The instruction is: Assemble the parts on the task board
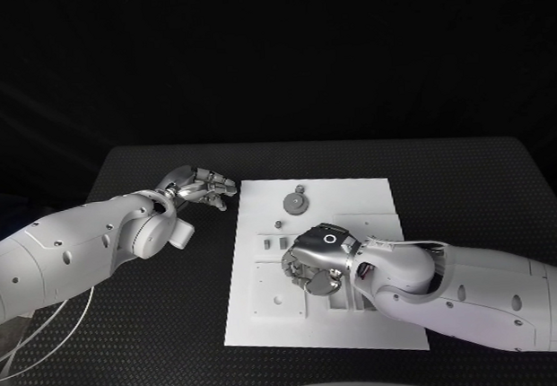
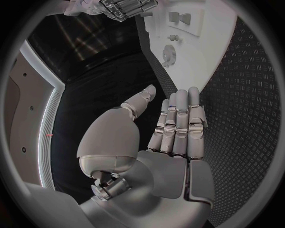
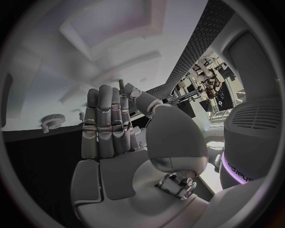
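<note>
The white task board (image 1: 357, 191) lies in the middle of the black table. A grey gear (image 1: 296, 201) rests on its far part, with small grey parts (image 1: 278, 223) just in front of it. My right hand (image 1: 316, 264) is low over the board's middle, fingers pointing down at it. In the right wrist view its fingers (image 3: 104, 118) are straight and together, and a thin dark tip (image 3: 121, 84) shows between finger and thumb; whether it is held is unclear. My left hand (image 1: 200, 185) hovers by the board's far left corner, fingers (image 2: 181, 118) straight, thumb apart, holding nothing.
The left wrist view shows the gear (image 2: 168, 54), a small peg (image 2: 173, 37) and two small grey blocks on the board. Recessed slots (image 1: 345, 300) lie at the board's near end. Bare black table (image 1: 147, 329) surrounds the board.
</note>
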Controlling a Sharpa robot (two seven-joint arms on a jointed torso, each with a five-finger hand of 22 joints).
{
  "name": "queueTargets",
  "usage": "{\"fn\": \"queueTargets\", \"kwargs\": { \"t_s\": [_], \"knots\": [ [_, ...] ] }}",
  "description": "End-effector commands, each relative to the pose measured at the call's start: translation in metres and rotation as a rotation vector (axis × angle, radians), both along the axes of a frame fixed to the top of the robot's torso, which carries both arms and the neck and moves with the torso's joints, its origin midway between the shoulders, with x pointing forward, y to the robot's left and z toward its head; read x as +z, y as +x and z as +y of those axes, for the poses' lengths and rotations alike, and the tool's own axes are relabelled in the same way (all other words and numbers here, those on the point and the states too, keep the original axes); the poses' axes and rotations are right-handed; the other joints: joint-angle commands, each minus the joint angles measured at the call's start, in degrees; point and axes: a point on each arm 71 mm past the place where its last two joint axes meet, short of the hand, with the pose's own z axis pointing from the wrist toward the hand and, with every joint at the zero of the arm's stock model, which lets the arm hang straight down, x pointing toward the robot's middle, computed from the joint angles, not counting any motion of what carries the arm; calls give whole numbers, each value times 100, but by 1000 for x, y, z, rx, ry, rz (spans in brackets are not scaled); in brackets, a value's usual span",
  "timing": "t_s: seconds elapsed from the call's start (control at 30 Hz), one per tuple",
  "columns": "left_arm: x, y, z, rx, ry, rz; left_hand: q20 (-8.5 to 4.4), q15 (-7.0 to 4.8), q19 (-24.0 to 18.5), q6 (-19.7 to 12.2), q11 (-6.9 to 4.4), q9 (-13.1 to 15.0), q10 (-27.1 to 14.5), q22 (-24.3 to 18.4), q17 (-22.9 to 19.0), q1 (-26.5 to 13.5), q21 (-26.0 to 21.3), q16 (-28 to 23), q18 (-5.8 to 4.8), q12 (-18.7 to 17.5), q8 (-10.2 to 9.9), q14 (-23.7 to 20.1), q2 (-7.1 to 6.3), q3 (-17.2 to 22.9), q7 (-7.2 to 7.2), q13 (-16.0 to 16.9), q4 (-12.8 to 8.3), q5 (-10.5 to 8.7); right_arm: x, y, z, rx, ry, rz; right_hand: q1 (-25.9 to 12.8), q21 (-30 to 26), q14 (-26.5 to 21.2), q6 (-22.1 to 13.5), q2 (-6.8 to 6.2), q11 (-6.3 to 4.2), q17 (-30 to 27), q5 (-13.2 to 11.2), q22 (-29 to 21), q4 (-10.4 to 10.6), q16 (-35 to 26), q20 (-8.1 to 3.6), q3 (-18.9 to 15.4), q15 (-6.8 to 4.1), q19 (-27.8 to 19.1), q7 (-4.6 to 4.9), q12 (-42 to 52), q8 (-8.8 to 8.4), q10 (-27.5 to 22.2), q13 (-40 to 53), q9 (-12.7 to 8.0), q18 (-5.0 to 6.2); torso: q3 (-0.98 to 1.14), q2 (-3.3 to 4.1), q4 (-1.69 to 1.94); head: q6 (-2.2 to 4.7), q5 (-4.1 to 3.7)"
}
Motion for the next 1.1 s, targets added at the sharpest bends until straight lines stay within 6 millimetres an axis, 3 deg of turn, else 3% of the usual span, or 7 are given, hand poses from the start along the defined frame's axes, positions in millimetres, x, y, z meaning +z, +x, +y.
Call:
{"fn": "queueTargets", "kwargs": {
  "t_s": [0.03, 1.1],
  "knots": [
    [1, 0, -2, -11, -12, -2, -19, 17, -15, -30, 26, -7, 1, -6, 9, -29, -18, -29, 76, -22, 23, -10, 6, -30, -5, 9, 11, 12, 0, -2, 1, 11, -5, -5, 41, 6, 4, 25, -5, -16, 9, 40, 7, 9, 28, 0, 22, -30, 23, -7, -38, 19, 40, 6, 10, 78, -1, 2, 0, -2, 4],
    [1, -1, 0, -9, -11, 0, -20, 17, -13, -31, 25, -9, 1, -18, 16, -30, -17, -36, 75, -21, 27, -8, 5, -34, -5, 14, 9, 12, -13, 1, 2, 12, -94, 49, 21, -11, -6, 15, 6, -11, 9, 40, 14, 12, 27, 5, 16, -24, 18, -2, -58, 11, 40, 17, 21, 78, -6, 0, 0, -56, 7]
  ]
}}
